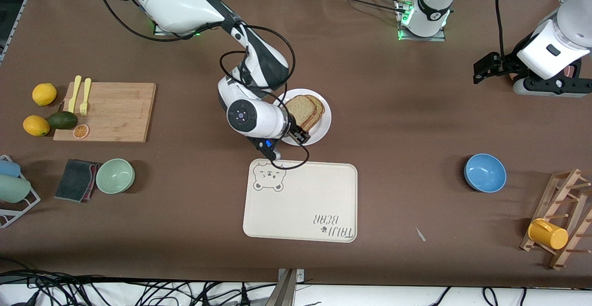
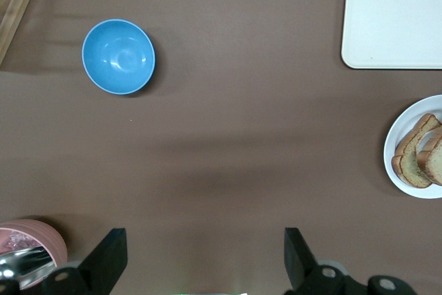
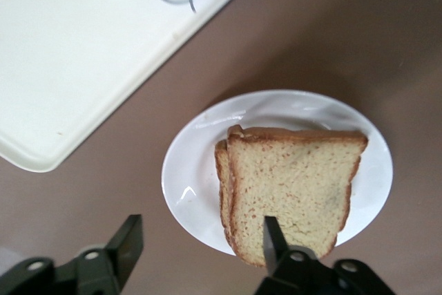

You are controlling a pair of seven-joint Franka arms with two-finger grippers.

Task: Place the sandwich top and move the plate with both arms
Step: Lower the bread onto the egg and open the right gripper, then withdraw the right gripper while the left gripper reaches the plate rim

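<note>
Bread slices sit stacked on the small white plate near the middle of the brown worktop, the plain sandwich top lying uppermost and slightly askew over the slice beneath, so an edge of the lower slice peeks out. Nothing grips the bread; it rests under its own weight.

The right pincer hovers low over the plate's edge, fingers spread apart with one fingertip just above a corner of the top slice and the other out past the plate's rim. That spread, empty stance suggests the slice is set down and released, leaving the plate move as the remaining step.

The left pincer hangs over bare worktop toward the left arm's end, well apart from the plate, fingers wide and holding nothing. This arm waits, likely because it has no part in placing the bread and is needed only for the two-arm carry.

A cream tray with a bear print lies just beside the plate, nearer the front camera, and seems a likely destination. A blue bowl stands toward the left arm's end, clear of any path between plate and tray.

For the carry, each pincer would probably need to take the rim at a different point to keep the stack level.
</note>
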